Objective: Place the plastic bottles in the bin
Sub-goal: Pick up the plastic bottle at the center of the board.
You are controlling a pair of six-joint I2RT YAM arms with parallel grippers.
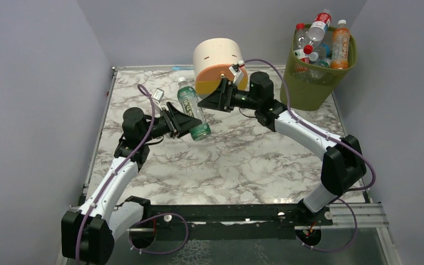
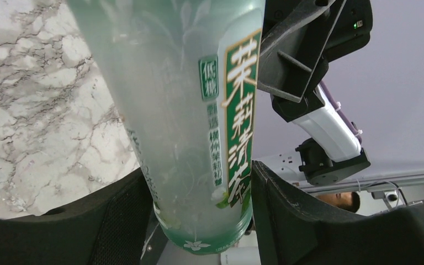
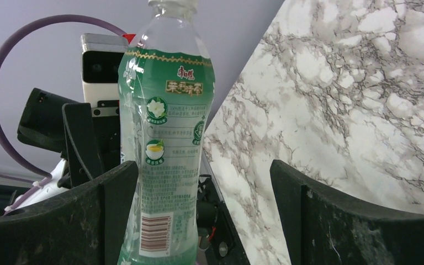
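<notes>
A clear plastic bottle with a green label (image 1: 193, 110) hangs tilted above the marble table, my left gripper (image 1: 190, 125) shut on its lower end. In the left wrist view both pads press the bottle (image 2: 182, 110) just above its base, at my left gripper (image 2: 201, 204). My right gripper (image 1: 206, 102) stands open at the bottle's upper half. In the right wrist view the bottle (image 3: 165, 138) lies against the left finger (image 3: 110, 215), with a wide gap to the right finger (image 3: 331, 221). The olive mesh bin (image 1: 309, 88) at the far right holds several bottles (image 1: 340, 44).
A cream and orange round drawer unit (image 1: 216, 58) stands at the back of the table, just behind my right gripper. The marble table (image 1: 243, 160) has raised metal edges, and grey walls close in on three sides.
</notes>
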